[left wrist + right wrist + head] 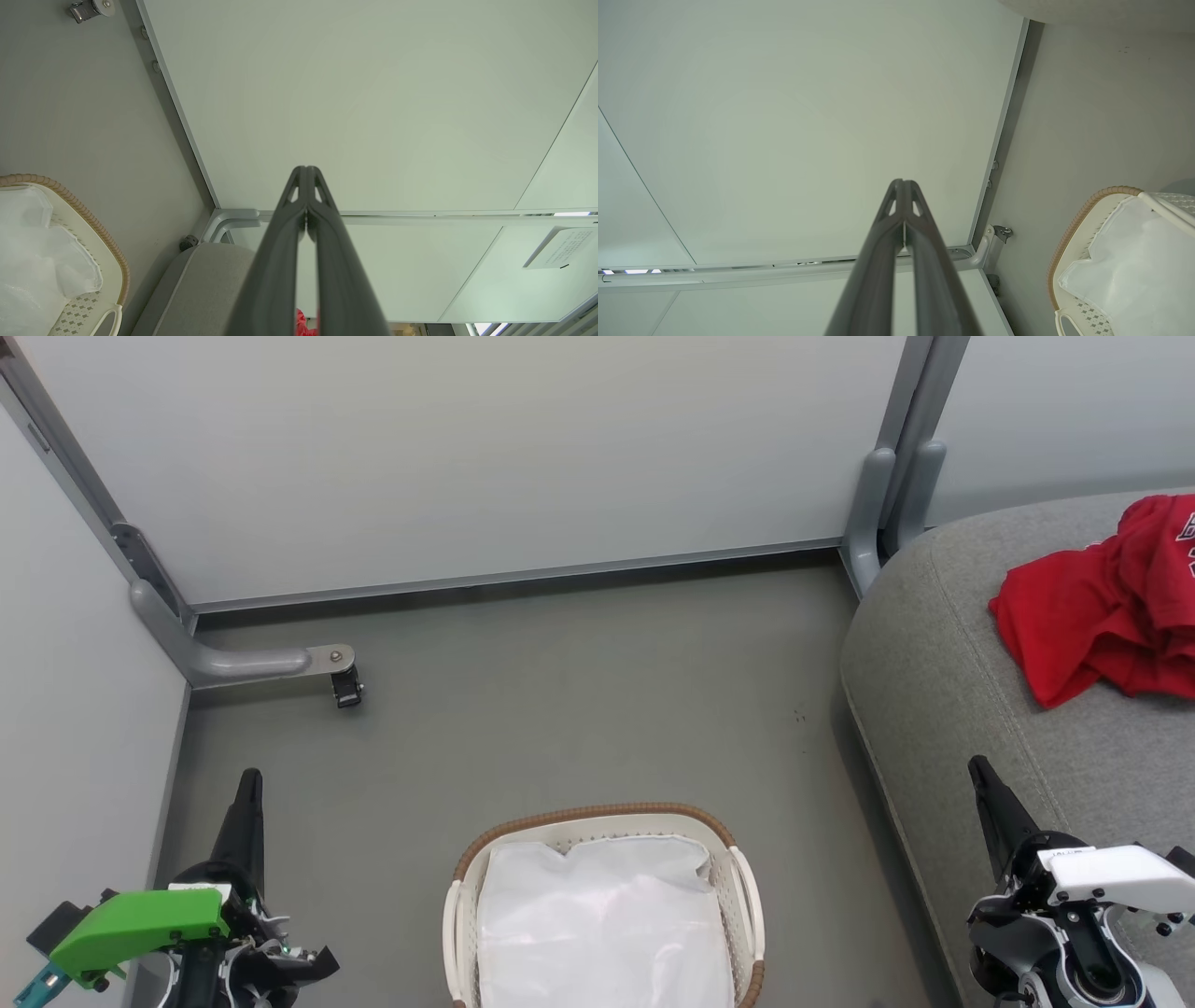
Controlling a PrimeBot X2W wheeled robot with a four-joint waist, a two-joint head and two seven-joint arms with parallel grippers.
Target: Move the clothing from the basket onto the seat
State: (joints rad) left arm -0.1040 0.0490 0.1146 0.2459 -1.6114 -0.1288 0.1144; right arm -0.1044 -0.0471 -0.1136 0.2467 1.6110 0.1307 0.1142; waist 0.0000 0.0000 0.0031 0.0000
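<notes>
Left gripper [249, 782] and right gripper [978, 773] point forward, flanking the basket [597, 812], both clenched empty.

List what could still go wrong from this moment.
The clothing runs off the head view's right edge, so whether all of it lies on the seat cannot be confirmed. The basket shows its white liner and no red; a grab there might drag the liner out.

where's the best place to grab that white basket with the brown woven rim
Probably a white side handle of the small oval white perforated plastic basket. Each loop stands out from the wall beside the brown woven rim, leaving a gap for a finger. The basket sits upright on the grey floor, so come from above at either side.
</notes>
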